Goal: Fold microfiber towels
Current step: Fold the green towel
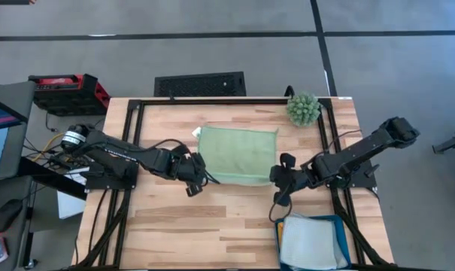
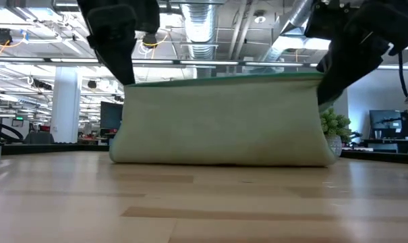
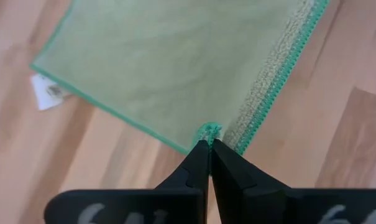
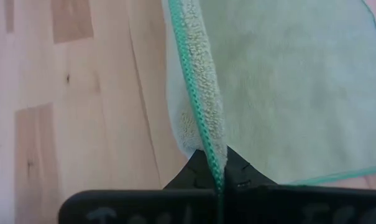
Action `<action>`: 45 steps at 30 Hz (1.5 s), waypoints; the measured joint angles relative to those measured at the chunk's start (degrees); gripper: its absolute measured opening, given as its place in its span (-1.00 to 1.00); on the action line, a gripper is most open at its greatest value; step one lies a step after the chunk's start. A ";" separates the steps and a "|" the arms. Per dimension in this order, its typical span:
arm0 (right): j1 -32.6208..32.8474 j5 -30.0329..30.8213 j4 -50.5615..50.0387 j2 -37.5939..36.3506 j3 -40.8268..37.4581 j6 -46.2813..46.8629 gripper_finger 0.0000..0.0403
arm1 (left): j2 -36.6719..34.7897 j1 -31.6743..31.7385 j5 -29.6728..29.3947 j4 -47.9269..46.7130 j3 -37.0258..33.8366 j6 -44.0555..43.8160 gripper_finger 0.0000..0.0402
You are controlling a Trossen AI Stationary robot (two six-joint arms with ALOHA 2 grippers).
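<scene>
Low view: left hand (image 2: pixel 126 75) and right hand (image 2: pixel 323 84) are each pinching a corner of the light green towel (image 2: pixel 220 121), lifting its edge; keeping both level should be giving a straight fold.

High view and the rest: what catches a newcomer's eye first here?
The light green towel at mid-table, its near edge lifted off the wood, pinched at one corner by the left gripper and at the other by the right gripper. Next, the spiky green plant at the far edge and the teal tray of pale cloths at the near right.

bare table (image 1: pixel 174 226) beside teal tray (image 1: pixel 340 222)
</scene>
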 joint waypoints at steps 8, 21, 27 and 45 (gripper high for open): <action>-1.03 1.95 0.08 0.00 -0.64 -0.46 -0.97 | 0.00 0.48 -1.51 0.79 -1.34 -3.13 -1.00; -11.15 3.39 0.12 0.00 -2.84 -4.25 -0.97 | -0.02 4.75 -11.25 4.18 -4.71 -7.07 -1.00; -16.33 4.18 -1.10 0.00 -3.11 -7.12 -0.97 | -0.02 8.25 -13.05 9.93 -4.86 0.57 -1.00; -29.18 5.33 0.08 0.00 -3.00 -16.48 -0.97 | 0.00 17.24 -13.44 13.38 -4.75 6.68 -1.00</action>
